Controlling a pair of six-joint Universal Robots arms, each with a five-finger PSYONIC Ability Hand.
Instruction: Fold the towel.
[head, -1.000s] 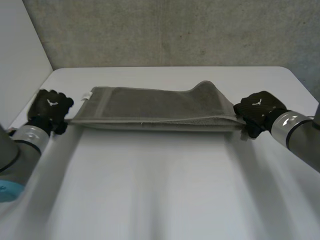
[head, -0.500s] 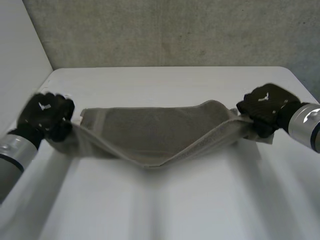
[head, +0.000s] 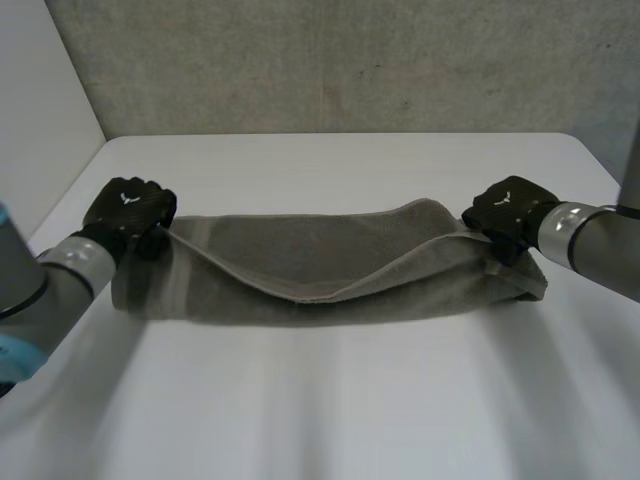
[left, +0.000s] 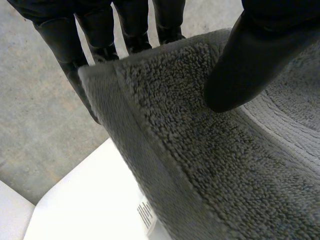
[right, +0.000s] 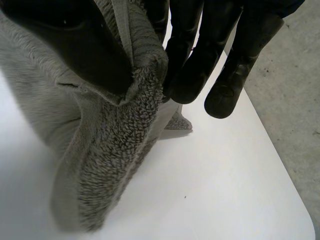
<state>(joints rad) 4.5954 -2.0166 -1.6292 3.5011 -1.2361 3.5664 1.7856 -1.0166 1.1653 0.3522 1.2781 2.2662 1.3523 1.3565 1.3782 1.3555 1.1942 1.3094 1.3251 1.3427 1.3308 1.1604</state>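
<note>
I'm mid-fold. The towel (head: 330, 275) lies across the middle of the table (head: 330, 400), its upper layer lifted and sagging between my hands. My left hand (head: 128, 212) pinches the towel's left end, thumb on top, and my right hand (head: 510, 215) pinches its right end likewise. Next, I judge, both should raise the whole towel evenly off the table. A grey wall (head: 330, 60) stands beyond the towel, and I see nothing in the way.

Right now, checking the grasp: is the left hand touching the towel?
Touching. The left wrist view shows the left hand pinching the towel edge between thumb and fingers.
</note>
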